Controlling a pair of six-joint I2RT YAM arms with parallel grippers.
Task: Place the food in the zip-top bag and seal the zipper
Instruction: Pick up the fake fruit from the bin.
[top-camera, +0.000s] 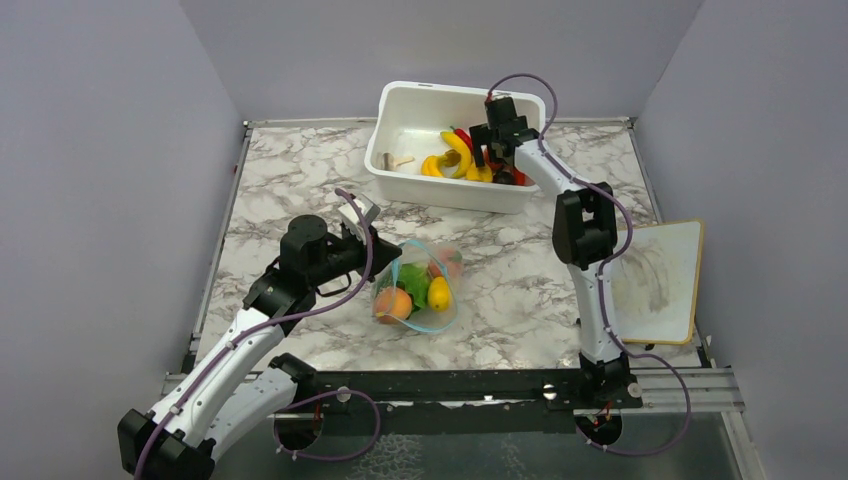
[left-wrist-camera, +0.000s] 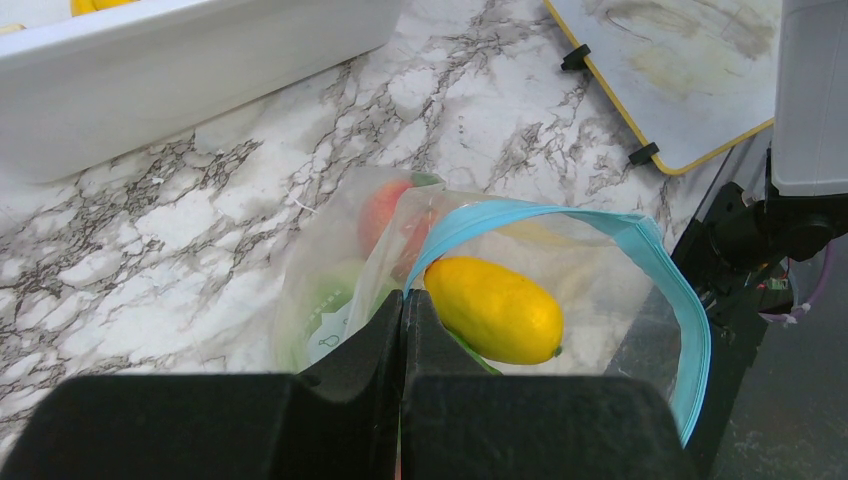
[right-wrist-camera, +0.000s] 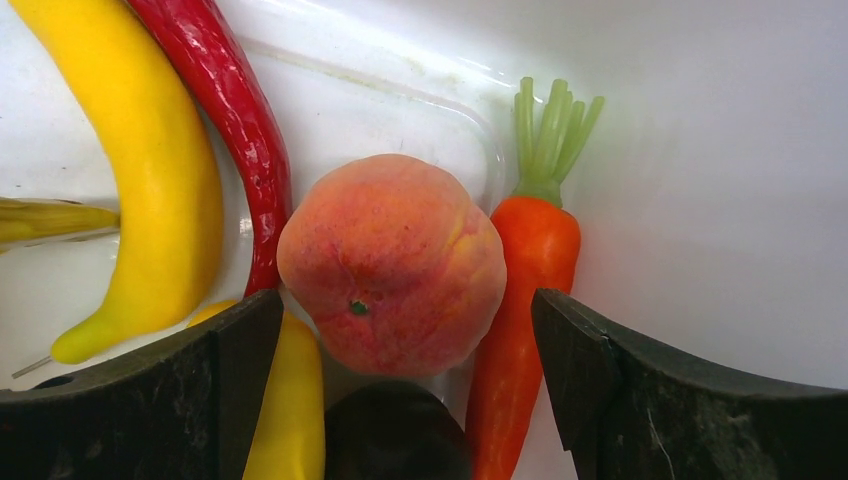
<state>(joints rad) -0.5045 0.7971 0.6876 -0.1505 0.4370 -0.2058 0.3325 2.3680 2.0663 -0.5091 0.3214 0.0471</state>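
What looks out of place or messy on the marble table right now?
Nothing is spilled or damaged. The one oddity is the white board with a yellow rim at the right edge: it sits askew and its surface is smeared with grey marks. The clear zip-top bag gapes open, its light-blue zipper unsealed.

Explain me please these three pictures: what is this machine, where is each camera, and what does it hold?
Two robot arms stand at a marble table. One picture looks down from above; the others come from a camera on each wrist. The left gripper is shut, pinching the edge of a clear bag that holds a yellow fruit, peaches and lettuce. The right gripper is open and empty, above a peach in the white tub, beside a carrot, a chili and a banana. A board lies at the right.
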